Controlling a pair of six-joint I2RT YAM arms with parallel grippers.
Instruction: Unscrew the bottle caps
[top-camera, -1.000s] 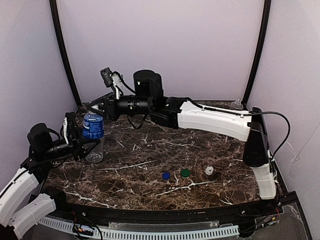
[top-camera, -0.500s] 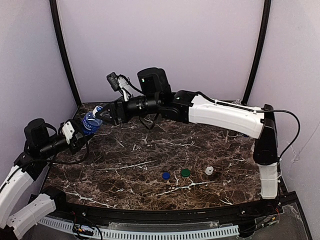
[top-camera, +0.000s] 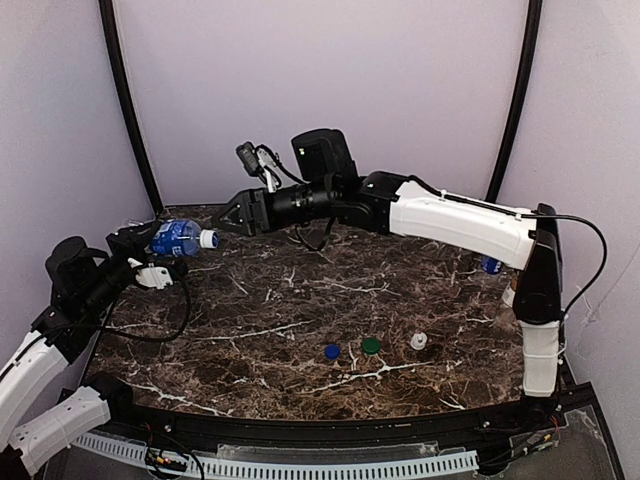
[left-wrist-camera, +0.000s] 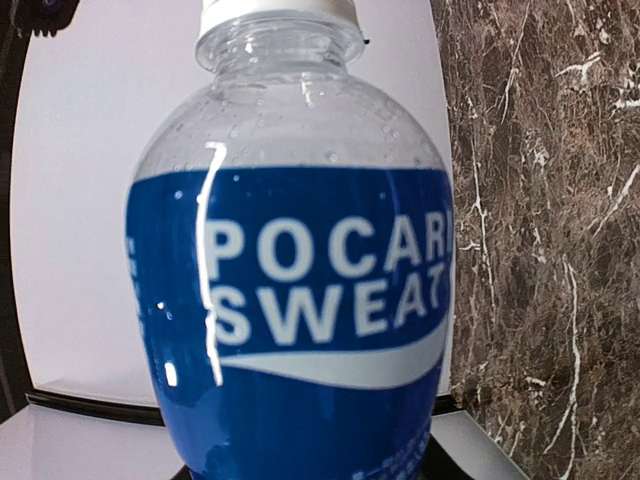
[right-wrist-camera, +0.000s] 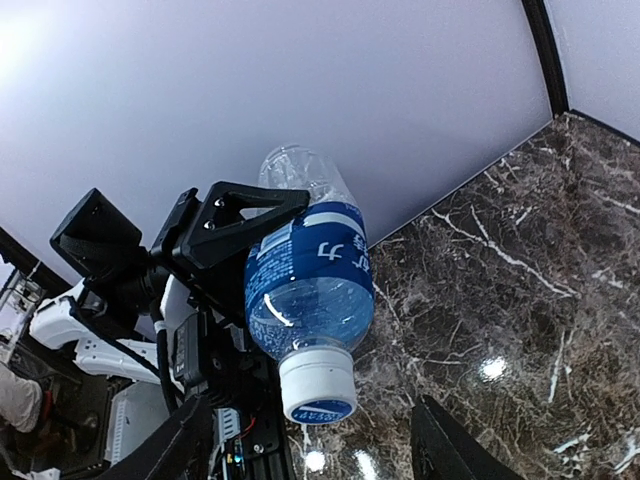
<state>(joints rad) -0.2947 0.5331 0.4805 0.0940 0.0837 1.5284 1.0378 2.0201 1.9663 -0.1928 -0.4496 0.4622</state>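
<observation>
Overhead view; wrist close-ups sharing bottle (left-wrist-camera: 290, 300)

Down on my dark marble table (top-camera: 280, 300), three loose caps lie in a row up front: blue cap (top-camera: 331, 351), green cap (top-camera: 371, 346), white cap (top-camera: 419, 341).

A clear bottle (top-camera: 178, 239) with a blue label reading POCARI SWEAT in white sits clamped in the left pincer (top-camera: 148, 243), gripped near its base. It is held in the air, lying almost level. Its white cap (top-camera: 208, 239) is on and points at the right pincer (top-camera: 226, 222), whose fingers stand spread just short of it, not touching. A blue cap (top-camera: 331, 351), a green cap (top-camera: 371, 346) and a white loose cap (top-camera: 419, 341) lie on the worktop (top-camera: 280, 310), well apart from both pincers.
</observation>
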